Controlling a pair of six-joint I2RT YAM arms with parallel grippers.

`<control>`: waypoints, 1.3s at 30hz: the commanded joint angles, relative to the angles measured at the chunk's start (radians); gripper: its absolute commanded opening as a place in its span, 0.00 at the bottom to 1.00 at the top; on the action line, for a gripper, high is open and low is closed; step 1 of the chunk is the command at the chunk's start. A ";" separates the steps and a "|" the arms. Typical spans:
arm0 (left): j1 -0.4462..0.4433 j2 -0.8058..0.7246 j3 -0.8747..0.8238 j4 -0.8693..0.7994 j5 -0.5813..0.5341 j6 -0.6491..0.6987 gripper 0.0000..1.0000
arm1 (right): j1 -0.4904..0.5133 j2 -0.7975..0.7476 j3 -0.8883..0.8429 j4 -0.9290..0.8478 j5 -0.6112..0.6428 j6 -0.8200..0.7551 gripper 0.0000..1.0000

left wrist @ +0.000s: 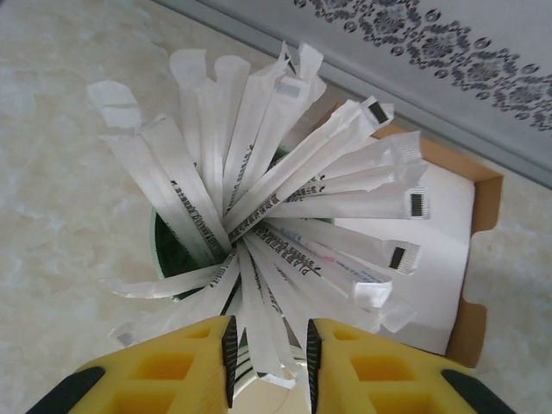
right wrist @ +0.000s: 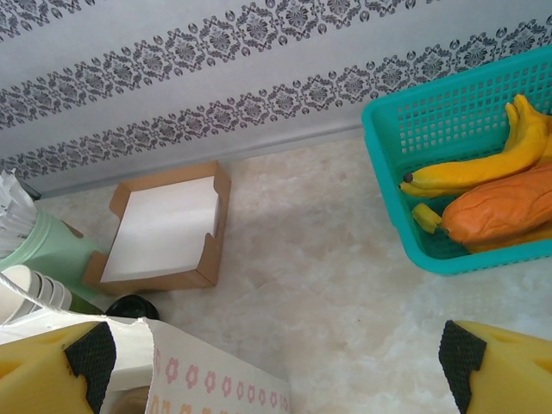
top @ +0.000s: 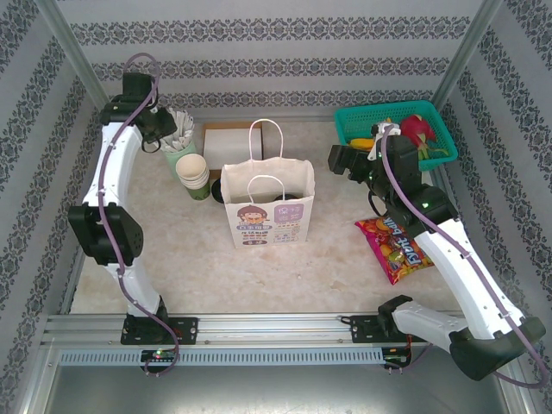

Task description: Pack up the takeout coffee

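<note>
The takeout coffee (top: 201, 193) stands inside the white paper bag (top: 263, 207), to the right of the stacked cream cups (top: 192, 170). In the right wrist view a separate black lid (right wrist: 131, 306) peeks out beyond the bag's rim (right wrist: 216, 379). My left gripper (top: 164, 129) hangs over the pale green cup of wrapped white sticks (left wrist: 259, 198). Its jaws (left wrist: 269, 362) stand narrowly apart, with a few loose stick ends between the pads. My right gripper (top: 341, 161) stands wide open (right wrist: 276, 379) over bare table between the bag and the basket, holding nothing.
A brown cardboard tray of white napkins (top: 231, 142) sits behind the bag. A teal basket (top: 354, 129) of fruit stands at the back right. A candy packet (top: 392, 250) lies on the right. The patterned wall runs close behind.
</note>
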 commanded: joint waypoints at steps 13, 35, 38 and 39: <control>-0.004 0.054 0.057 -0.095 -0.114 0.047 0.30 | -0.012 -0.011 -0.020 0.008 0.034 -0.001 0.98; -0.004 0.074 0.040 -0.107 -0.106 0.046 0.29 | -0.011 -0.069 -0.046 -0.002 0.065 0.007 0.98; -0.004 0.074 0.033 -0.112 -0.108 0.047 0.29 | -0.011 -0.073 -0.050 -0.004 0.067 0.007 0.98; -0.004 0.074 0.032 -0.113 -0.108 0.049 0.28 | -0.011 -0.076 -0.050 -0.004 0.069 0.006 0.98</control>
